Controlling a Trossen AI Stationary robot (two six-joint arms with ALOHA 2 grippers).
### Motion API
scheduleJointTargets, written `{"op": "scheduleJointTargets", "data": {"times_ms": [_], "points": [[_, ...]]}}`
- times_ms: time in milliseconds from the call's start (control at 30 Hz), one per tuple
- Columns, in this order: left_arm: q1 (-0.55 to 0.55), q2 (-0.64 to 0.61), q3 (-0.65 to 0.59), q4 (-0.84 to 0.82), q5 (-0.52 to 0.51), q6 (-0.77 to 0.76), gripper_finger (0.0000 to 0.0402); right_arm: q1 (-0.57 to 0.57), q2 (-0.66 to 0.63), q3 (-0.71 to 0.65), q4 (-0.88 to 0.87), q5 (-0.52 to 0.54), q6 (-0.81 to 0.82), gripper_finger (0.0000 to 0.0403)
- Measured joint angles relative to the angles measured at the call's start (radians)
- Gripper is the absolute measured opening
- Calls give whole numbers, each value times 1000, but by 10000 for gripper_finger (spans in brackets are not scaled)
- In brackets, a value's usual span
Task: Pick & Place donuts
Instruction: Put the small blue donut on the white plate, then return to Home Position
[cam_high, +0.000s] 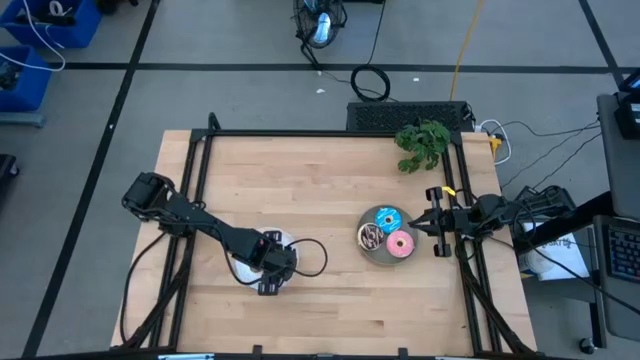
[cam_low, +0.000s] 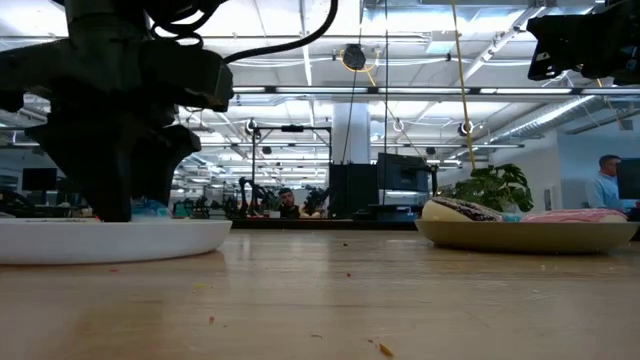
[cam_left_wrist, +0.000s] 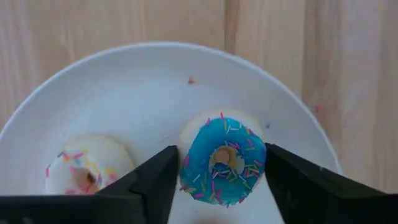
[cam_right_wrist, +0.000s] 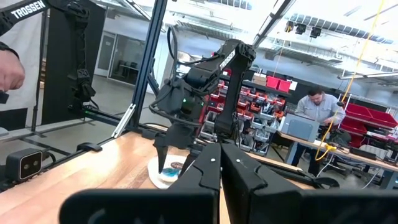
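My left gripper (cam_high: 270, 268) stands over the round white plate (cam_high: 246, 268), pointing down, with a tiny blue sprinkled donut (cam_left_wrist: 222, 158) between its fingers. A tiny pale pink donut (cam_left_wrist: 86, 170) lies flat on the same plate. The other tiny donuts are hidden or out of view. The three larger donuts, blue sprinkled (cam_high: 386, 217), dark brown sprinkled (cam_high: 372, 237) and pink (cam_high: 402, 245), lie on the round grey plate (cam_high: 388, 258). My right gripper (cam_high: 432, 226) is shut and empty, just right of the grey plate. My left gripper is opening, with the tiny blue donut between its two fingers. The fingers come from above, pointing down. The donut lies flat with its icing up, over the white plate (cam_left_wrist: 124, 93); I cannot tell whether it is lifted clear.
A green leafy plant (cam_high: 422, 143) stands at the table's far right corner. A black frame runs along the table's edges (cam_high: 300, 133). Bare wood lies between the two plates (cam_high: 335, 270). A few crumbs lie near the table's front edge (cam_low: 380, 348).
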Motion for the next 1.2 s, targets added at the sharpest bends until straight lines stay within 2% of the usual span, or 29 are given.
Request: {"op": "scheduleJointTargets", "data": {"times_ms": [333, 467, 600, 667, 767, 867, 967, 1067, 1100, 1200], "points": [[1, 0, 17, -14, -10, -8, 341, 0, 0, 0, 0, 0, 0, 0], [1, 0, 58, -86, -10, 25, 357, 0, 0, 0, 0, 0, 0, 0], [1, 0, 181, -290, -32, 38, 347, 0, 0, 0, 0, 0, 0, 0], [-2, 0, 258, -390, -32, 30, 328, 0, 0, 0, 0, 0, 0, 0], [-31, -8, 377, -514, -59, 65, 272, 0, 0, 0, 0, 0, 0, 0], [-69, -38, 482, -625, -110, 124, 191, 0, 0, 0, 0, 0, 1, 0], [-118, -142, 515, -691, -240, 129, 101, 0, 0, 0, -1, 0, 2, 0], [-162, -313, 467, -628, -392, 116, 22, 0, 0, 0, -3, 0, -1, 0], [-177, -381, 427, -575, -443, 117, 13, 0, 0, 0, -6, 0, -4, 0], [-212, -598, 239, -340, -551, 189, 18, 0, 0, 0, -9, 1, -11, 0]]}}
